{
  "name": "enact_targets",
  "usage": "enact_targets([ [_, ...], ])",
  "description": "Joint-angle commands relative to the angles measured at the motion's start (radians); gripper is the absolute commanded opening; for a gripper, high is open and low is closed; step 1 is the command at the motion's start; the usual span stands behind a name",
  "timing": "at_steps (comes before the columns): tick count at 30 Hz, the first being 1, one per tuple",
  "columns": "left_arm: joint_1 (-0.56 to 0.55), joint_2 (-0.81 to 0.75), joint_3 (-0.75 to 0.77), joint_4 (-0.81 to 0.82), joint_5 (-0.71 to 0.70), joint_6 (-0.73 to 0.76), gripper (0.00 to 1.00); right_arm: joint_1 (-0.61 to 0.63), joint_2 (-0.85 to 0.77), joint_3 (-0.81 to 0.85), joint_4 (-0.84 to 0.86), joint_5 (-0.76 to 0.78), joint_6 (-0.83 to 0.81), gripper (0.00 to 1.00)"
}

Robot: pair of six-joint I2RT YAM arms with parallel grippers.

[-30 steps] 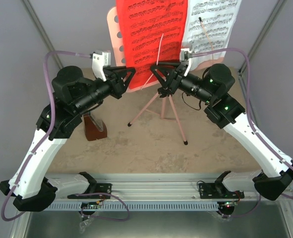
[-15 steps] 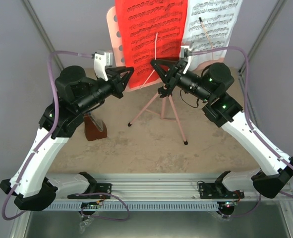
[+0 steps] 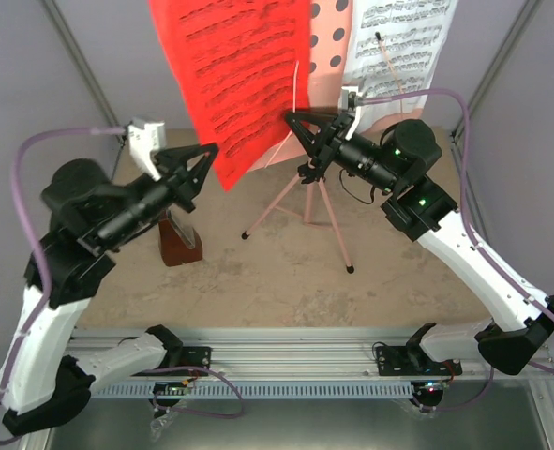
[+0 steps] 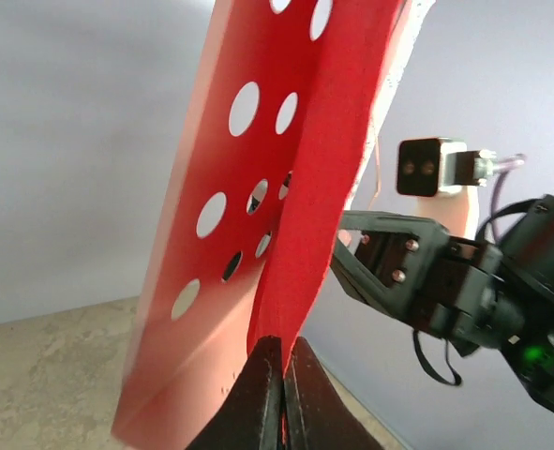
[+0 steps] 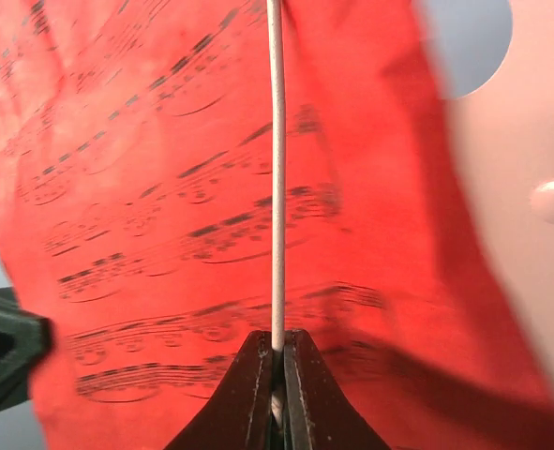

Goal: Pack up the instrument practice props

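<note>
- At the back of the table, on the pink music stand (image 3: 328, 42): the step in hand appears to be taking off the sheets. The red sheet (image 3: 239, 75) hangs out to the left of the desk, its lower corner pinched tight by the left gripper (image 3: 207, 157).
- Right gripper (image 3: 297, 120): closed on a thin white rod (image 5: 277, 169) that stands in front of the red sheet, probably the stand's page retainer.
- White sheet (image 3: 398, 42): on the right half of the desk, untouched.
- Metronome (image 3: 178, 239): on the table near the left arm, apart from the stand.
- Next move, as judged: draw the red sheet clear to the left with the rod held off it. Pull gently, since paper held by one corner may buckle or tear.
- Not made out:
  - The tops of both sheets are cut off by the frame.
  - No packing container is in view.
  - In the left wrist view the sheet and the holed desk both read red and are hard to separate.
  - The rod's lower end is hidden between the fingers.
</note>
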Motion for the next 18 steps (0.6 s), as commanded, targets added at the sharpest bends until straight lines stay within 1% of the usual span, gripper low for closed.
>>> enact_targets([
  [1, -0.002, -0.089, 0.002, -0.12, 0.018, 0.027, 0.0, -0.003, 0.017, -0.01, 0.02, 0.051, -0.015, 0.01],
  [2, -0.002, -0.109, -0.001, -0.143, 0.047, 0.032, 0.0, -0.002, 0.017, -0.011, 0.017, 0.053, -0.013, 0.01],
  [4, -0.002, -0.14, -0.007, -0.193, 0.148, 0.055, 0.0, -0.003, 0.016, -0.015, 0.013, 0.057, -0.012, 0.0],
  [6, -0.002, -0.17, -0.03, -0.229, 0.31, 0.084, 0.0, -0.003, 0.013, -0.019, 0.014, 0.057, -0.006, 0.0],
  [8, -0.002, -0.216, -0.091, -0.217, 0.474, 0.084, 0.0, -0.003, 0.012, -0.026, 0.021, 0.057, 0.0, 0.0],
  [10, -0.002, -0.269, -0.161, -0.176, 0.584, 0.053, 0.0, -0.003, 0.01, -0.033, 0.026, 0.061, 0.003, 0.0],
  [12, -0.003, -0.313, -0.226, -0.153, 0.641, 0.029, 0.0, -0.003, 0.011, -0.04, 0.024, 0.064, 0.008, 0.01],
  [14, -0.002, -0.354, -0.299, -0.137, 0.668, 0.007, 0.0, -0.003, 0.011, -0.043, 0.026, 0.065, 0.014, 0.01],
  [17, -0.002, -0.416, -0.431, -0.093, 0.681, -0.048, 0.0, -0.004, 0.011, -0.046, 0.024, 0.069, 0.018, 0.01],
  [18, -0.002, -0.436, -0.468, -0.087, 0.671, -0.062, 0.0, -0.003, 0.009, -0.047, 0.024, 0.071, 0.018, 0.04],
])
